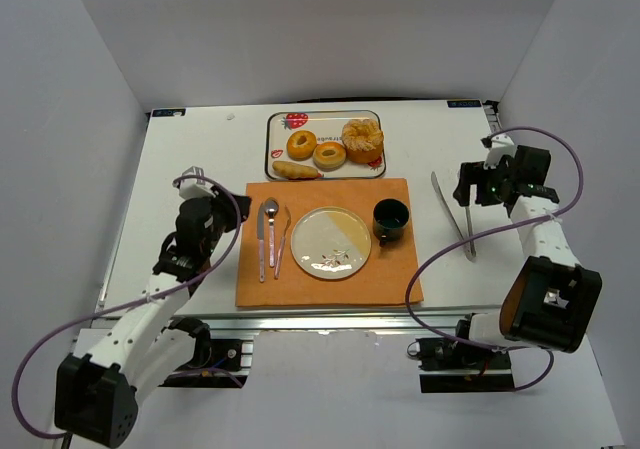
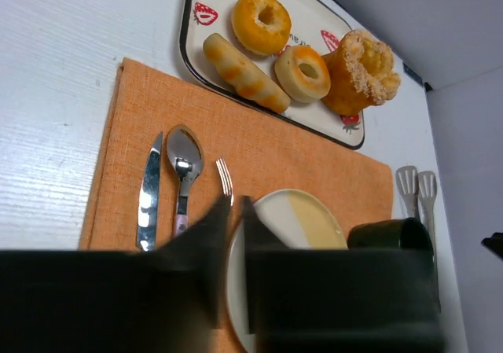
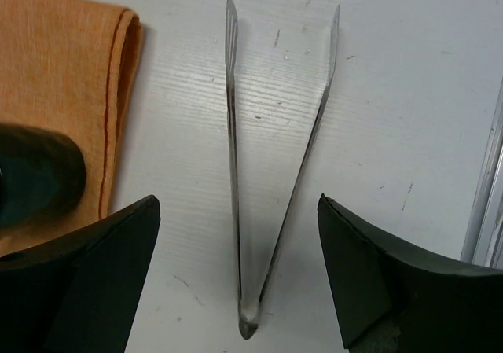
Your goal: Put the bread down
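Note:
The breads lie on a strawberry-print tray (image 1: 273,134) at the back: a long roll (image 1: 296,170), two ring donuts (image 1: 301,145) (image 1: 330,154) and a crumb-topped bun (image 1: 362,140). They also show in the left wrist view, with the roll (image 2: 245,74) nearest. A round plate (image 1: 331,242) sits bare on the orange placemat (image 1: 390,279). My left gripper (image 1: 236,209) is shut and empty above the mat's left edge, with its tips (image 2: 236,204) left of the knife. My right gripper (image 3: 238,204) is open and hovers over the metal tongs (image 3: 236,148) on the table.
A knife (image 1: 261,239), spoon (image 1: 271,224) and fork (image 1: 283,231) lie left of the plate. A dark cup (image 1: 391,220) stands right of it. The tongs (image 1: 452,214) lie on the white table right of the mat. White walls enclose the table.

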`<state>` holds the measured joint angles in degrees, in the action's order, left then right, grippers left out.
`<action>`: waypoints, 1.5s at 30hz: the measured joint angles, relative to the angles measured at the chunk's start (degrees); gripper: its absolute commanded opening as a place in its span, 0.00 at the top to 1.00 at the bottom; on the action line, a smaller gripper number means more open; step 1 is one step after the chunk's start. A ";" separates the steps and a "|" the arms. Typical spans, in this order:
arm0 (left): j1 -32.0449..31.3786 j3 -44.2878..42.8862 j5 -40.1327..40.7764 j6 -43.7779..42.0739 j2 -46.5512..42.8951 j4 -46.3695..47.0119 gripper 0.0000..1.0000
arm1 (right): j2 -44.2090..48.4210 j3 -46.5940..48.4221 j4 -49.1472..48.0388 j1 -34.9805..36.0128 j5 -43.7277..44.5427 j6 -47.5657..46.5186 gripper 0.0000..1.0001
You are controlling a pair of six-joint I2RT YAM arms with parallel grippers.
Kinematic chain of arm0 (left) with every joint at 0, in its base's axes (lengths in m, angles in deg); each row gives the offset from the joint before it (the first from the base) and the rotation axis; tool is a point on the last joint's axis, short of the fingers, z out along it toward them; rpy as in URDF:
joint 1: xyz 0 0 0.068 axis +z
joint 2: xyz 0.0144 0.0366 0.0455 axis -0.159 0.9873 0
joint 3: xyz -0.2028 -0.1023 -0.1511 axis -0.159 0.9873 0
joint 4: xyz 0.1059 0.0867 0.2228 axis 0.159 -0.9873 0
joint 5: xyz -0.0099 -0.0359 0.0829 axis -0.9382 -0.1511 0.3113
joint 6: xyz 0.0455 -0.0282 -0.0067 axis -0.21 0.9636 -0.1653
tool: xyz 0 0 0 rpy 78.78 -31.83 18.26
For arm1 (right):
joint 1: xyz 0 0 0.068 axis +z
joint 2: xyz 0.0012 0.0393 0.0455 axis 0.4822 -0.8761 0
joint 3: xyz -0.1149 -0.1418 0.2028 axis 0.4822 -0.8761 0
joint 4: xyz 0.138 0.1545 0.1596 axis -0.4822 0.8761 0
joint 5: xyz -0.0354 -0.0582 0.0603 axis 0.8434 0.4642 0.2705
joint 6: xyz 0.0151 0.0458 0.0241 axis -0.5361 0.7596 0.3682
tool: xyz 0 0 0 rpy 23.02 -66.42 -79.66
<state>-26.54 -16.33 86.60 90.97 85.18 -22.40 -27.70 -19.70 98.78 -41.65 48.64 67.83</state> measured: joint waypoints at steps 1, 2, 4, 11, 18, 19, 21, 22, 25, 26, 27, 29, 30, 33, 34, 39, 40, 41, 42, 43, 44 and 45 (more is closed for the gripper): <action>0.00 1.07 -0.02 0.66 -1.46 0.33 1.00 | -0.07 0.00 1.16 -0.15 -2.49 -4.02 0.99; 0.00 2.08 0.04 1.07 -3.02 0.50 1.00 | -0.33 0.00 1.49 -1.27 -2.99 -4.90 1.00; 0.00 3.21 0.04 1.86 -5.18 0.68 0.98 | -0.50 0.00 2.01 -1.75 -4.46 -8.70 1.00; 0.00 3.61 -0.09 1.81 -4.26 0.94 0.37 | -3.13 -2.67 1.95 -2.60 -2.36 -14.75 0.11; 0.00 3.61 -1.20 1.55 -0.02 2.08 0.36 | -8.74 -6.25 0.11 -1.40 7.93 -15.72 0.11; 0.00 3.58 -1.33 1.49 0.57 2.23 0.36 | -10.08 -6.25 0.15 -1.29 8.46 -15.65 0.11; 0.00 3.61 -1.51 1.25 1.53 2.25 0.35 | -12.22 -6.10 0.63 -1.25 8.72 -15.50 0.12; 0.00 3.58 -1.51 1.14 1.95 2.23 0.35 | -13.18 -5.77 1.31 -1.25 8.55 -15.30 0.12; 0.00 3.61 -1.51 1.09 2.12 2.29 0.35 | -16.41 -3.13 2.64 -1.18 7.80 -14.67 0.16; 0.00 3.61 -1.51 1.09 2.08 2.36 0.35 | -17.33 -2.34 2.64 -1.03 7.80 -14.36 0.18; 0.00 3.61 -1.51 1.11 2.01 2.34 0.35 | -18.53 -0.96 3.04 -0.92 8.02 -14.08 0.19; 0.00 3.61 -1.49 1.16 1.90 2.34 0.35 | -21.05 1.81 3.08 -0.81 8.26 -13.88 0.27; 0.00 3.61 -1.46 1.16 1.73 2.36 0.35 | -22.56 3.50 2.93 -0.66 8.41 -13.84 0.27; 0.00 3.61 -1.44 1.16 1.51 2.34 0.35 | -23.43 4.31 2.69 -0.66 8.28 -14.67 0.40; 0.00 3.61 -1.42 1.16 1.46 2.34 0.35 | -23.43 4.31 2.73 -0.66 8.13 -15.13 0.52; 0.00 3.61 -1.29 1.16 1.38 2.32 0.35 | -23.45 4.22 2.82 -0.55 7.06 -17.57 0.88; 0.00 3.61 -1.29 1.16 1.38 2.32 0.35 | -23.34 4.13 3.06 -0.50 6.75 -17.77 0.91; 0.00 3.61 -1.29 1.16 1.38 2.29 0.35 | -23.12 4.13 3.48 -0.42 6.51 -18.43 0.93; 0.00 3.61 -1.29 1.16 1.38 2.29 0.35 | -22.91 4.13 3.91 -0.39 6.27 -18.84 0.93; 0.00 3.61 -1.29 1.16 1.38 2.27 0.35 | -22.62 4.28 5.05 -0.39 5.46 -19.21 0.88; 0.00 3.61 -1.29 1.16 1.38 2.27 0.35 | -22.38 4.57 6.38 -0.39 4.76 -19.47 0.85; 0.00 3.61 -1.29 1.16 1.38 2.27 0.35 | -21.88 5.86 9.03 -0.17 2.84 -19.78 0.76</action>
<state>-26.54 -12.72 85.31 92.13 86.56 -20.13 -49.58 -13.85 107.80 -41.82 51.48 48.05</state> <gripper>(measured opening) 0.646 0.136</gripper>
